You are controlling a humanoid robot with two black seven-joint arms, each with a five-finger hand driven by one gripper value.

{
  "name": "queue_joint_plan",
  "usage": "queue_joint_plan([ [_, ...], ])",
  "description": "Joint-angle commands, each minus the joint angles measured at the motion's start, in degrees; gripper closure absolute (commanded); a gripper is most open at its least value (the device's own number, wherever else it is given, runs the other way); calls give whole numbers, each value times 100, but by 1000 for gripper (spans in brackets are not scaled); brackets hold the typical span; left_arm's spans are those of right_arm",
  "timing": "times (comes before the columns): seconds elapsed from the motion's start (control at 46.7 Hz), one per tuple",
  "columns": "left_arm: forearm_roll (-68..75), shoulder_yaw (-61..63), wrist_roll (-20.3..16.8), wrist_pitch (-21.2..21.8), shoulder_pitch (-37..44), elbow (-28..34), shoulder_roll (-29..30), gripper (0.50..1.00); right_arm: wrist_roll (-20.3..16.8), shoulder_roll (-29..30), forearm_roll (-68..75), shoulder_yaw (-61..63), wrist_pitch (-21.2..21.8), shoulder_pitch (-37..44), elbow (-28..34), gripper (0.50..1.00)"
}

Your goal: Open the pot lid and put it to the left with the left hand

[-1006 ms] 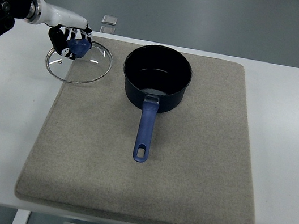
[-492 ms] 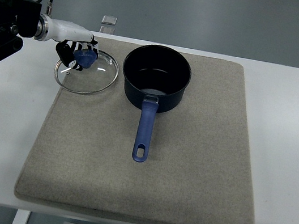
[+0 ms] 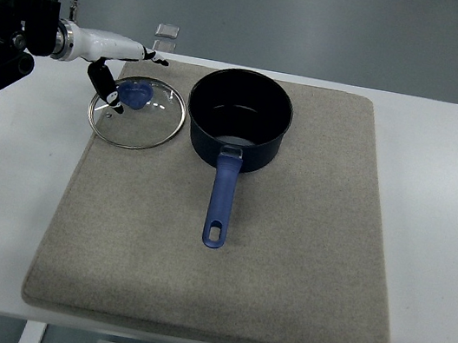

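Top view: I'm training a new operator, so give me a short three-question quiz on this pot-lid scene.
1. True or false: the glass lid sits on the pot.
2. Which side of the pot is the lid on: A picture's left, B picture's right?
3. Is the left hand gripping the lid's blue knob?

Key: 1 false, it lies flat on the grey mat. 2 A. 3 No, the fingers are spread.

Left arm enters near the table's far-left corner, wrist level, left hand (image 3: 126, 68) with fingers spread, grasping nothing.
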Motion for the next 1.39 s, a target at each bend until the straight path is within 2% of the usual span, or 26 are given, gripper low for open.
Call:
queue_joint_plan([
  [0.0, -755, -22, 0, -1, -4, 47, 28, 508, 0, 0, 0, 0, 0, 0, 0, 583],
  [0.342, -4886, 4, 0, -71, -4, 723, 318, 508, -9, 0, 0, 0, 0, 0, 0, 583],
  [0.599, -7277, -13, 0, -89, 110, 1154, 310, 508, 0, 0, 0, 0, 0, 0, 0, 583],
  [0.77, -8174, -40, 9, -176, 189, 1312, 248, 508, 0, 0, 0, 0, 0, 0, 0, 583],
  [0.963, -9282, -31, 17, -598, 303, 1312, 230, 508, 0, 0, 0, 0, 0, 0, 0, 583],
  [1.198, -9476, -57, 17, -695, 339, 1444, -24, 508, -9, 0, 0, 0, 0, 0, 0, 583],
  [1.37, -9845, -57, 26, -915, 339, 1550, -121, 508, 0, 0, 0, 0, 0, 0, 0, 583],
])
